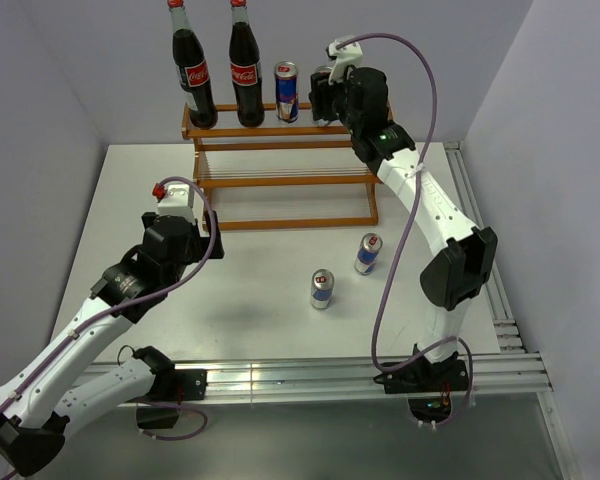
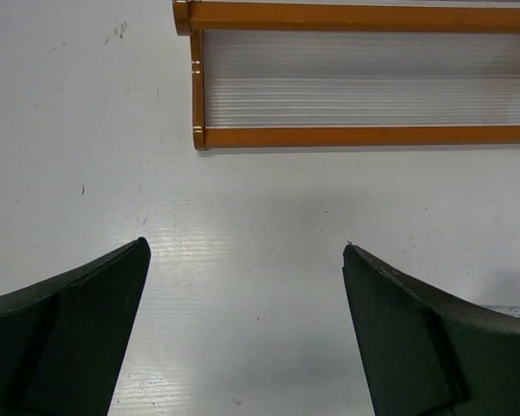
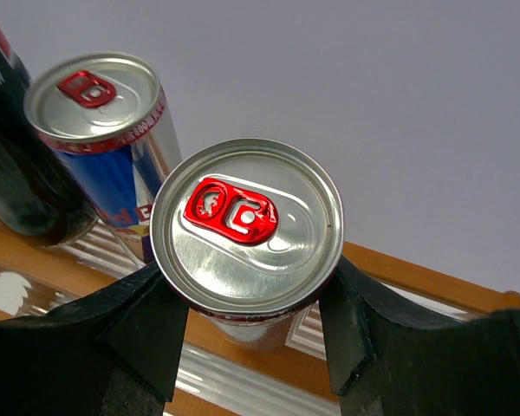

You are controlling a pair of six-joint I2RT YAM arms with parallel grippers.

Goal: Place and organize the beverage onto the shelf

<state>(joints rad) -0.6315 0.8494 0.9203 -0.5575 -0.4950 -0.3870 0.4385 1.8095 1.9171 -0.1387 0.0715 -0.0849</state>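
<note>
The shelf stands at the 12 o'clock edge of the bench, with its top tier farthest back. On that top tier, running from the 9 o'clock end toward 3 o'clock, stand the first cola bottle, the second cola bottle and the shelved can, all upright and close together.

Just at 3 o'clock of the shelved can, the right claw grips the held can, one dark finger pressed against each side of its body below the rim. This can is upright over the top tier's slats, red tab facing up. Whether its base rests on the tier cannot be told.

Two more cans stand upright on the bench, in front of the shelf. The far loose can is at about 3 o'clock of the bench's middle, and the near loose can is near it, at about 5 o'clock.

The left claw hangs at 9 o'clock of the bench's middle, fingers spread wide with nothing between them. It is over bare bench, near the shelf's lowest front corner.
</note>
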